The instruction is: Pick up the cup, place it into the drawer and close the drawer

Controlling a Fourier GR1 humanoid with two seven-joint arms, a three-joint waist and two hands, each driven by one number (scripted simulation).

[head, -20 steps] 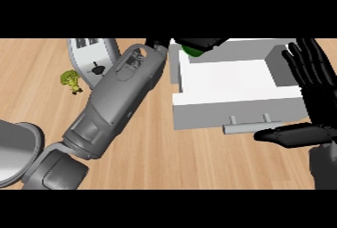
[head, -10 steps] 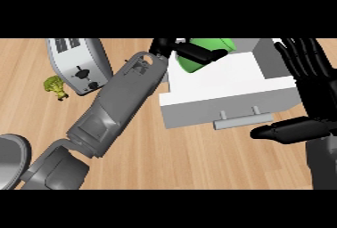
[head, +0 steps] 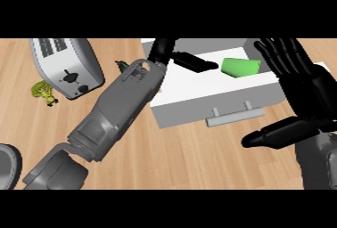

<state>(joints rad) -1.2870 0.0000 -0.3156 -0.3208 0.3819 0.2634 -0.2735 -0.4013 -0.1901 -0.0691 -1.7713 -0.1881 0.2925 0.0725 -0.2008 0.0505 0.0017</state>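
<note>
The green cup [head: 240,67] lies inside the open white drawer [head: 197,84], near its back right corner. My left hand [head: 186,59] reaches over the drawer from the left. Its fingers are stretched out towards the cup, and their tips end just short of it with nothing held. My right hand [head: 295,75] stands open at the drawer's right side, fingers pointing up and thumb [head: 276,133] sticking out left, below the drawer front. The drawer's grey handle [head: 233,116] faces me.
A silver toaster [head: 66,67] stands at the back left, with a small yellow-green object [head: 43,91] lying beside it. A grey round rim [head: 6,164] shows at the lower left edge. Bare wooden counter [head: 197,156] lies in front of the drawer.
The cup was in my left hand over the drawer; now it lies in the drawer and the fingers have opened off it. The right hand has stayed open beside the drawer.
</note>
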